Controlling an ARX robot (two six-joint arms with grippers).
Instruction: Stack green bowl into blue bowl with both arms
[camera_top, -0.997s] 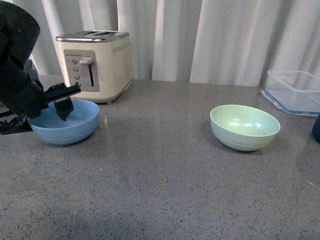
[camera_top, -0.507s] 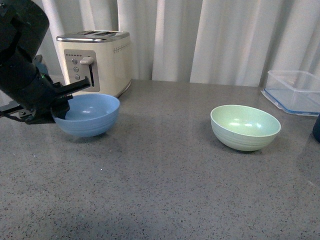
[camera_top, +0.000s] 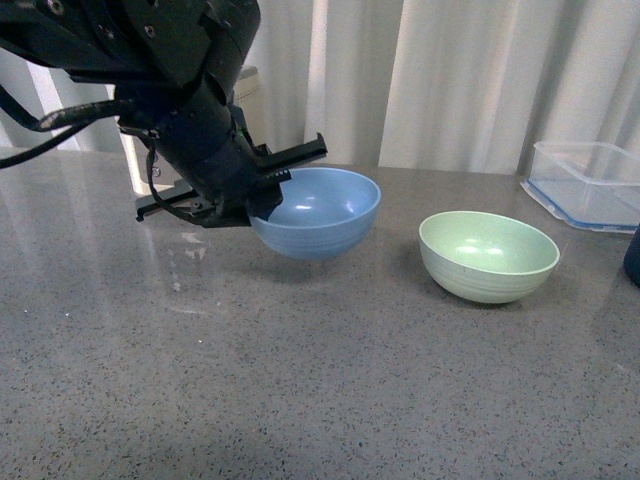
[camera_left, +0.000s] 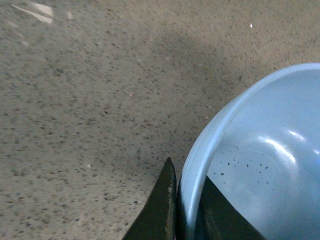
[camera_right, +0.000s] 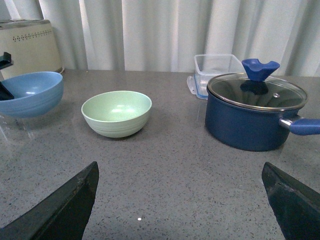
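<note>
My left gripper (camera_top: 262, 196) is shut on the near-left rim of the blue bowl (camera_top: 320, 212) and holds it just above the grey counter, left of the green bowl (camera_top: 488, 255). In the left wrist view the two dark fingers (camera_left: 162, 205) pinch the blue bowl's rim (camera_left: 200, 165). The green bowl stands upright and empty on the counter; it also shows in the right wrist view (camera_right: 116, 113), with the blue bowl (camera_right: 31, 93) to its side. My right gripper (camera_right: 180, 200) is open and empty, low over the counter, well short of the green bowl.
A cream toaster (camera_right: 30, 46) stands at the back, mostly hidden by my left arm in the front view. A clear rectangular container (camera_top: 588, 184) sits at the back right. A dark blue lidded pot (camera_right: 255, 112) stands beside the green bowl. White curtains hang behind the counter.
My left gripper has carried the blue bowl to the right, from beside the toaster to near the counter's middle, closer to the green bowl. The green bowl has not moved.
</note>
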